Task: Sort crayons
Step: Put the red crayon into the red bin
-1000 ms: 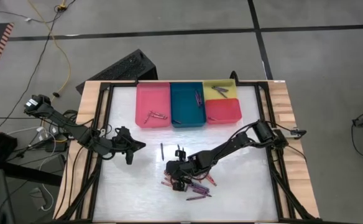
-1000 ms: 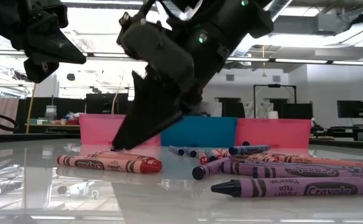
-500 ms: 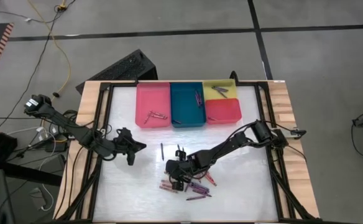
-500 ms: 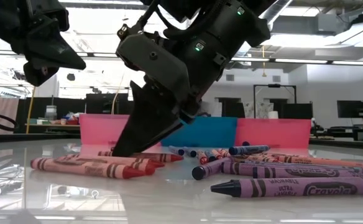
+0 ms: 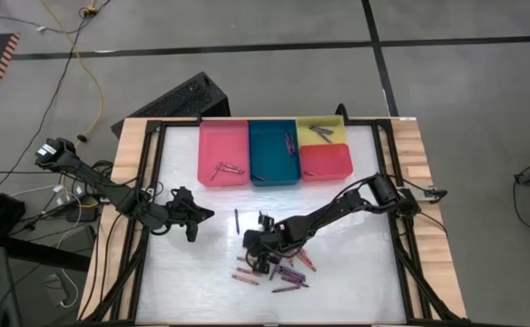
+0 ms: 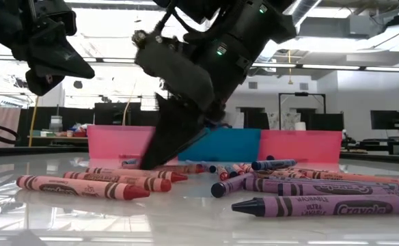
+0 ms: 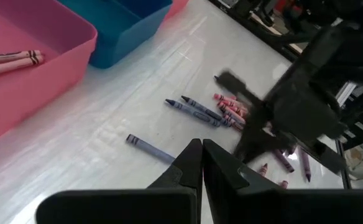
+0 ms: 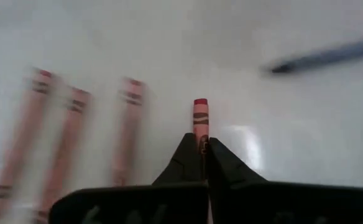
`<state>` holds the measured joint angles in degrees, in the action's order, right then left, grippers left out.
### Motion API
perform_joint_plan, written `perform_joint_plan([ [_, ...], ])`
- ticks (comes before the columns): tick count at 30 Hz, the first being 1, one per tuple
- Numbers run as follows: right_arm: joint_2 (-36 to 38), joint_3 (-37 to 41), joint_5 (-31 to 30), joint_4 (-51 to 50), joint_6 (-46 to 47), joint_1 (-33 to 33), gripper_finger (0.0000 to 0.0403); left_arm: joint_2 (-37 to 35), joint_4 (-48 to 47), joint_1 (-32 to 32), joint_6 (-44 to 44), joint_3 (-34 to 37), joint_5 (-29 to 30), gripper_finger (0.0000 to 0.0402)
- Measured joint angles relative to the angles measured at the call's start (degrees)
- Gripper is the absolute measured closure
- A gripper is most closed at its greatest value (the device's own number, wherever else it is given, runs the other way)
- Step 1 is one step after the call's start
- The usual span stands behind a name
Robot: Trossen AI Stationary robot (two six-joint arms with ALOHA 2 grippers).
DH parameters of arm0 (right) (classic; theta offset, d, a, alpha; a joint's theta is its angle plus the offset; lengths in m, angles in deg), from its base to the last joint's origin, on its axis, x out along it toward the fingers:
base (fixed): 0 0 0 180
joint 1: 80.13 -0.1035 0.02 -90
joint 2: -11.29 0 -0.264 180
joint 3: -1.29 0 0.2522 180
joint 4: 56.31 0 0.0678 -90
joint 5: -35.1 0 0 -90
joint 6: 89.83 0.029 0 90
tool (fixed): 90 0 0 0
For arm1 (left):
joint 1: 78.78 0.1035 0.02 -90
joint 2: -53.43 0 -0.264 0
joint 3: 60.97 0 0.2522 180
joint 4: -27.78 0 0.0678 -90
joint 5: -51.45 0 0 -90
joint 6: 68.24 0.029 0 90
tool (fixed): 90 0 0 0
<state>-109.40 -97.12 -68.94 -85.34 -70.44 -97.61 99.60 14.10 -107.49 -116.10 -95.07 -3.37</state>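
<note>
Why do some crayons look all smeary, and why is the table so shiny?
Right wrist view: three red crayons smear with motion blur; the one at the right gripper looks sharper. Low view: the table mirrors bright ceiling lights. High view: even light.

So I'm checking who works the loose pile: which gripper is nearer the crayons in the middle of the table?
Right. The right gripper is down at the crayons, shut on a red crayon; the left gripper waits, shut, off toward the table's left.

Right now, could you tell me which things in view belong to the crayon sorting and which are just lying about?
Part of the job:
- loose crayons on the table
- red crayon pinched in the right gripper
- pink tray, teal tray, yellow tray, red tray

Just lying about:
- yellow cable on the floor
- black case behind the table
</note>
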Motion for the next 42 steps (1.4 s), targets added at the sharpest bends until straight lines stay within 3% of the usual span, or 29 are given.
perform_joint_plan([
  [13, 17.9, -0.9, -20.1, -23.6, -1.3, 2.8, 0.0399, 0.0, 0.8, 0.0, 0.0, 0.0, -0.4, 0.0401],
  [17, 24.5, -1.0, -27.3, -34.0, 2.6, 4.4, 0.0399, 0.0, 0.8, 0.0, 0.0, 0.0, -0.3, 0.0401],
  [22, 30.9, -1.0, -32.9, -48.3, 10.4, 7.6, 0.0399, 0.0, 0.7, 0.0, 0.0, 0.0, -0.3, 0.0401],
  [27, 33.1, 0.1, -34.5, -59.5, 14.9, 11.7, 0.0399, 0.0, 0.7, 0.0, 0.0, 0.0, -0.3, 0.0401],
  [35, 35.9, 13.1, -32.3, -56.3, 8.6, 19.4, 0.0399, 0.0, 0.7, 0.0, 0.0, 0.0, -0.3, 0.0401],
  [42, 41.4, 25.9, -22.2, -36.6, -4.0, 27.7, 0.0399, 0.0, 0.7, 0.0, 0.0, 0.0, -0.3, 0.0401],
])
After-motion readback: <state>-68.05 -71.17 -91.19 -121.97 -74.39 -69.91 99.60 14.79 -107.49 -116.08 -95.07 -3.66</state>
